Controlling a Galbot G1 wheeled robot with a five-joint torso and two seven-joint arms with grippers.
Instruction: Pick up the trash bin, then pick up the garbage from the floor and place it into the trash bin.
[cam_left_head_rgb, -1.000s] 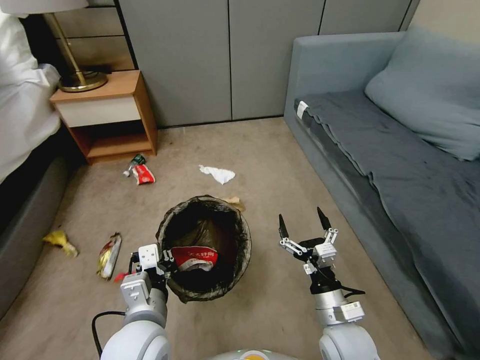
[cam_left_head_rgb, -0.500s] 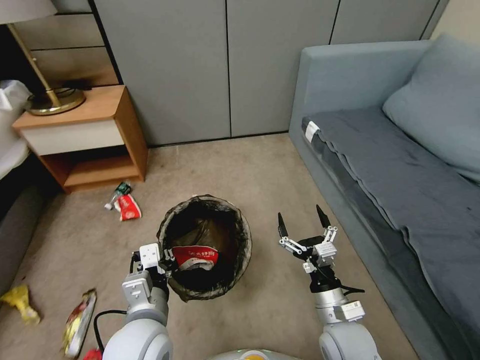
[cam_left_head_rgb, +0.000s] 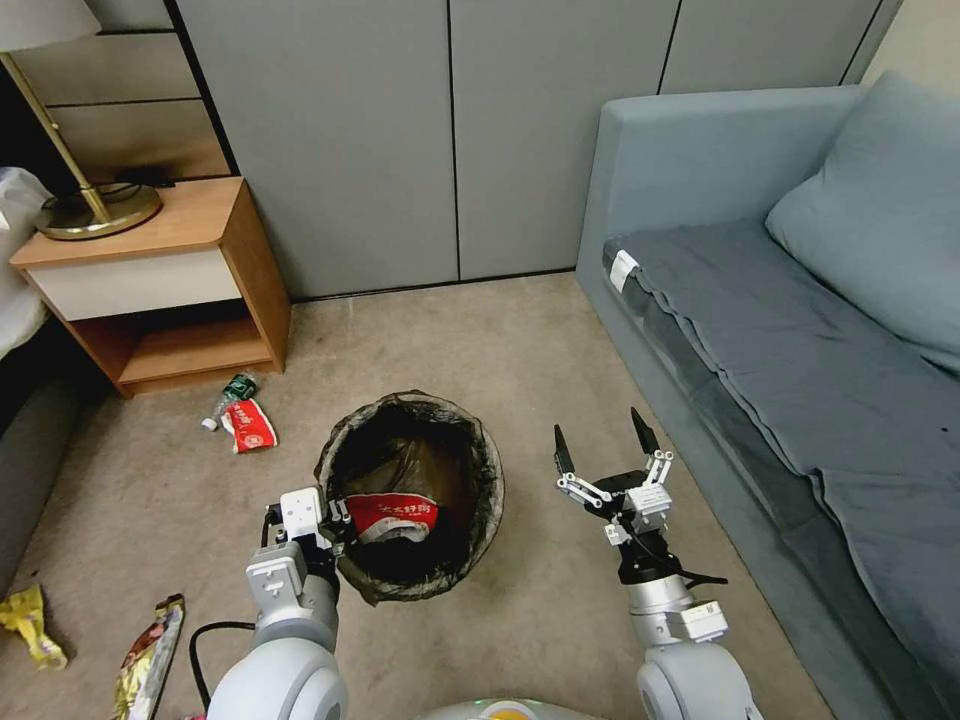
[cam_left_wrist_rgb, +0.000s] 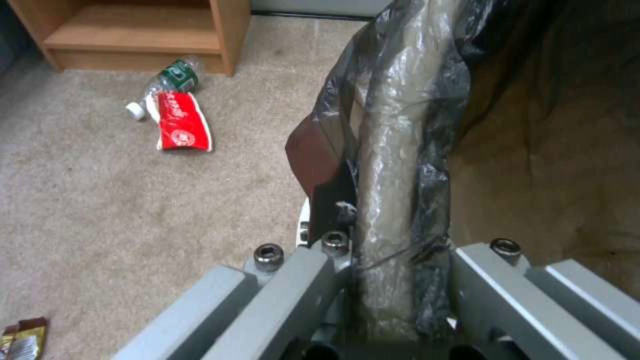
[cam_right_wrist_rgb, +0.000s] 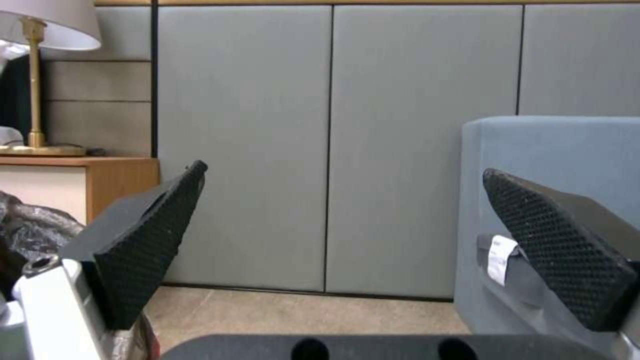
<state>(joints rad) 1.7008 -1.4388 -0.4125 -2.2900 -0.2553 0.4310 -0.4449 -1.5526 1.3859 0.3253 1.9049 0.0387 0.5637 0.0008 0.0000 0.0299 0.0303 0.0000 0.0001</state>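
The trash bin (cam_left_head_rgb: 482, 445), lined with a dark bag, hangs just above the carpet in front of me. My left gripper (cam_left_head_rgb: 337, 526) is shut on its near-left rim; the left wrist view shows the bagged rim (cam_left_wrist_rgb: 393, 125) clamped between the fingers (cam_left_wrist_rgb: 293, 285). A red-and-white wrapper (cam_left_head_rgb: 395, 514) lies inside the bin. On the floor to the left lie a red-and-white wrapper (cam_left_head_rgb: 250, 426), a small green-labelled bottle (cam_left_head_rgb: 232, 391), a yellow wrapper (cam_left_head_rgb: 26, 624) and a shiny snack wrapper (cam_left_head_rgb: 150, 658). My right gripper (cam_left_head_rgb: 600, 447) is open and empty right of the bin.
A wooden nightstand (cam_left_head_rgb: 150, 290) with a brass lamp (cam_left_head_rgb: 92, 208) stands at the back left. A grey-blue sofa (cam_left_head_rgb: 800, 330) runs along the right side. Grey wall panels (cam_left_head_rgb: 450, 140) close the back. A dark bed edge (cam_left_head_rgb: 20, 450) is at far left.
The whole picture has shifted: the camera moved, so the floor litter now sits lower and further left. Both arms and the held bin keep their place in view.
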